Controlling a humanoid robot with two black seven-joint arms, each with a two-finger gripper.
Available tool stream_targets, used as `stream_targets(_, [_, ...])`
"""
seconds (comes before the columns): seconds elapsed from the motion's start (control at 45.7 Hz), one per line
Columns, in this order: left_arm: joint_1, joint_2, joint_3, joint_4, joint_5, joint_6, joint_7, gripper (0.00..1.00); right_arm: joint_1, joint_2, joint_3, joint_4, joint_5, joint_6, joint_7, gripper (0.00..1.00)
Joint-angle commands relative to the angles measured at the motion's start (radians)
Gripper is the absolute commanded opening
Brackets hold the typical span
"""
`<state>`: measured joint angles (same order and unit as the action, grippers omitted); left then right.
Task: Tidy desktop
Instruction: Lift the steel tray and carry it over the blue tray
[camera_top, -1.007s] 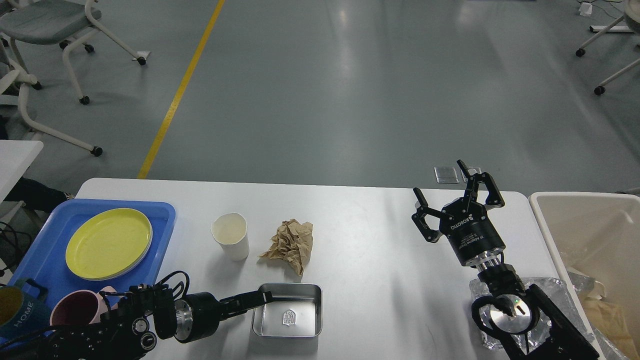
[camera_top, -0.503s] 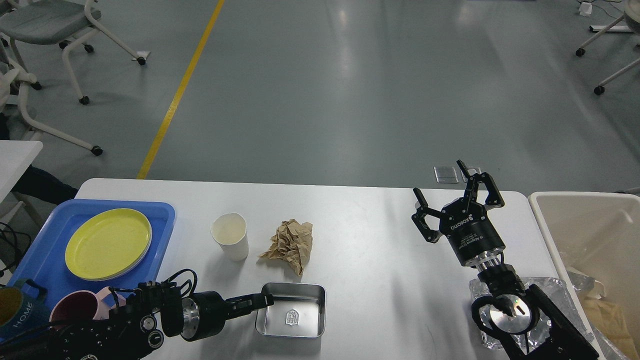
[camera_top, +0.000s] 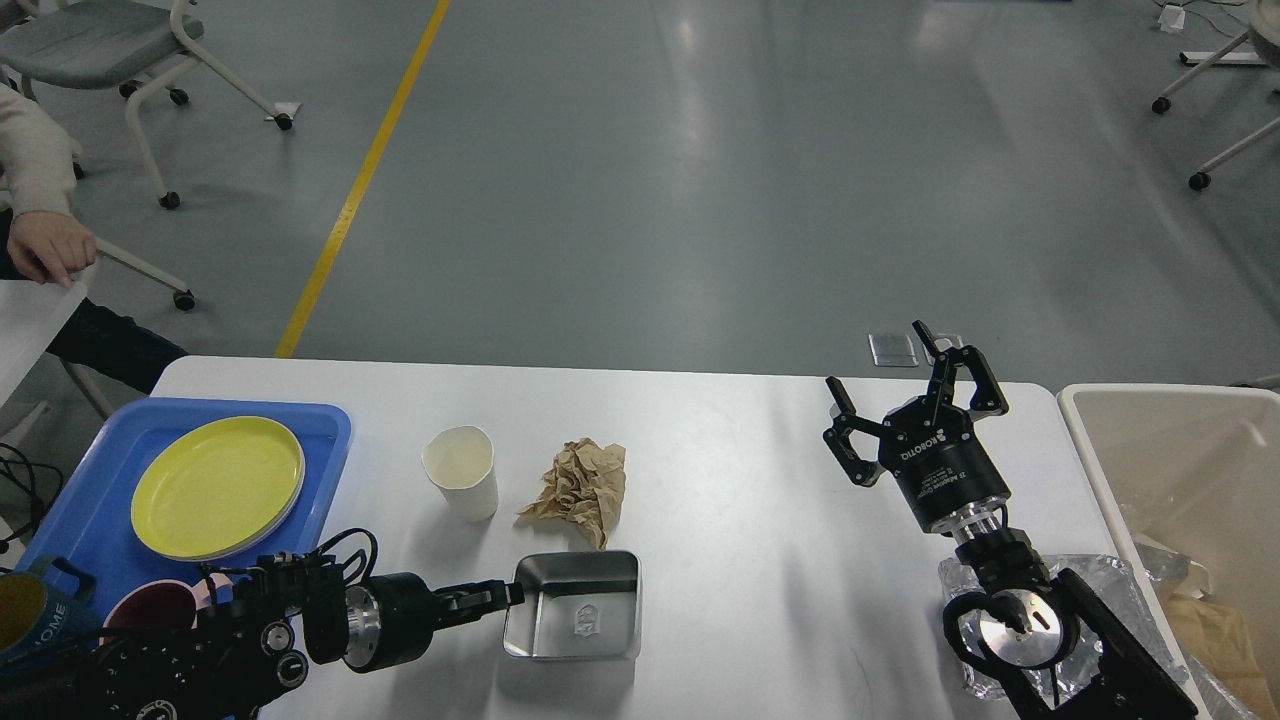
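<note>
The desktop (camera_top: 760, 500) is a white tabletop with rounded corners. On it stand a white paper cup (camera_top: 462, 470) and a crumpled brown paper (camera_top: 582, 488). My left gripper (camera_top: 505, 592) is shut on the left rim of a shallow metal tin (camera_top: 575, 610), which is tilted and raised a little off the table near the front edge. My right gripper (camera_top: 877, 356) is open and empty, pointing up and away over the right part of the desktop.
A blue tray (camera_top: 60, 510) at the left holds a yellow plate (camera_top: 218, 485), a pink mug (camera_top: 150, 607) and a blue mug (camera_top: 30, 610). A beige bin (camera_top: 1180, 470) stands at the right. Clear plastic (camera_top: 1110, 580) lies under my right arm. A person's hand (camera_top: 45, 245) is at far left.
My left gripper has raised and tilted the metal tin, and shifted it slightly left. A person's hand has come into view at far left. The right arm has not moved.
</note>
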<state>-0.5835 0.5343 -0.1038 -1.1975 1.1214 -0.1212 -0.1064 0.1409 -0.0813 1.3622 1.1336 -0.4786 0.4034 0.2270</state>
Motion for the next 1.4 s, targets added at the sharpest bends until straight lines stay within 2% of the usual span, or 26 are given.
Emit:
stream_targets(0.0, [-0.007, 0.006, 0.007, 0.001, 0.0, 0.0, -0.03, 0.0, 0.0, 0.0, 0.0, 0.0, 0.0, 0.0, 0.0, 1.0])
stream_targets(0.306, [-0.039, 0.018, 0.015, -0.024, 0.005, -0.009, -0.03, 0.0, 0.002, 0.0, 0.0, 0.0, 0.0, 0.0, 0.0, 1.0])
stream_targets(0.482, [-0.09, 0.079, 0.013, -0.086, 0.005, -0.064, -0.03, 0.01, 0.003, 0.002, 0.0, 0.0, 0.0, 0.0, 0.0, 1.0])
stream_targets(0.941, [-0.205, 0.26, 0.012, -0.235, 0.005, -0.106, -0.022, 0.02, 0.006, 0.003, 0.0, 0.0, 0.0, -0.002, 0.0, 1.0])
stream_targets(1.379, [-0.234, 0.334, 0.004, -0.251, 0.003, -0.118, -0.018, 0.02, 0.009, 0.008, 0.0, -0.002, 0.0, -0.002, 0.0, 1.0])
